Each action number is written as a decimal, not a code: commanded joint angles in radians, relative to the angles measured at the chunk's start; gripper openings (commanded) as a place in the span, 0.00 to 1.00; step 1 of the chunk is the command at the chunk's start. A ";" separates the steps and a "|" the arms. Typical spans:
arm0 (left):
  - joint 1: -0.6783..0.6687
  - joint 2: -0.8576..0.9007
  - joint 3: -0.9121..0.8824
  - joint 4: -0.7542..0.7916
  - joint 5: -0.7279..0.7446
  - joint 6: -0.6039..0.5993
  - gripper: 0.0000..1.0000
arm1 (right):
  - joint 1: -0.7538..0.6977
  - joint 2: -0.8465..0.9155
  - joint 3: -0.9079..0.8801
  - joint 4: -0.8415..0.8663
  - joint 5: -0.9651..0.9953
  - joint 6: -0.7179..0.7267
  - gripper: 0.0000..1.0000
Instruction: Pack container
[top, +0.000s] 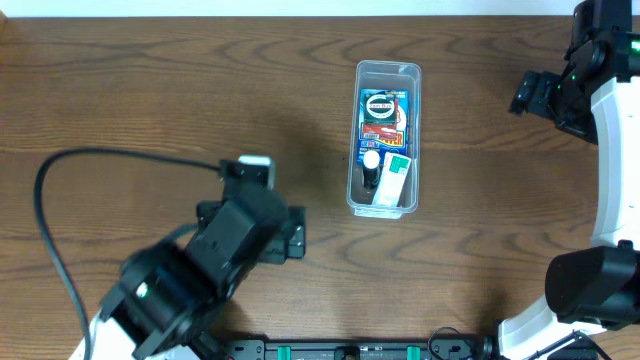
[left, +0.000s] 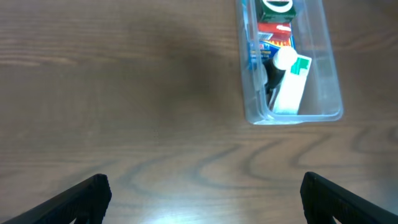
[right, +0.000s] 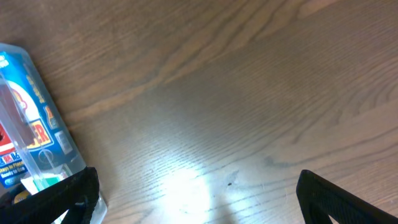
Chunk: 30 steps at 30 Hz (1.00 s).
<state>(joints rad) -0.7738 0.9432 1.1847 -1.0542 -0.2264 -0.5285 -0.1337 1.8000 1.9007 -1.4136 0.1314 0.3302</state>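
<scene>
The container (top: 353, 178), a long clear plastic bin, lies on the wooden table right of centre. It holds a blue and red packet (top: 384, 115), a white and green box (top: 392, 180) and a small dark bottle with a white cap (top: 371, 160). The container also shows in the left wrist view (left: 331, 84) and at the left edge of the right wrist view (right: 59, 134). My left gripper (left: 205, 193) is open and empty over bare table, left of and below the container. My right gripper (right: 196, 193) is open and empty over bare table to the container's right.
The left arm (top: 215, 250) with its black cable (top: 45, 200) sits at the lower left. The right arm (top: 590, 90) stands along the right edge. A black rail (top: 360, 350) runs along the front edge.
</scene>
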 joint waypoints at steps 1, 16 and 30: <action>0.051 -0.132 -0.182 0.110 0.031 0.081 0.98 | -0.007 0.001 0.001 -0.001 0.006 0.014 0.99; 0.452 -0.585 -0.705 0.346 0.424 0.322 0.98 | -0.007 0.001 0.001 -0.001 0.006 0.014 0.99; 0.558 -0.693 -0.816 0.403 0.481 0.361 0.98 | -0.007 0.001 0.001 -0.001 0.006 0.014 0.99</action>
<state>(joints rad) -0.2222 0.2619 0.3870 -0.6746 0.2375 -0.2081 -0.1337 1.8000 1.9007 -1.4143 0.1310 0.3302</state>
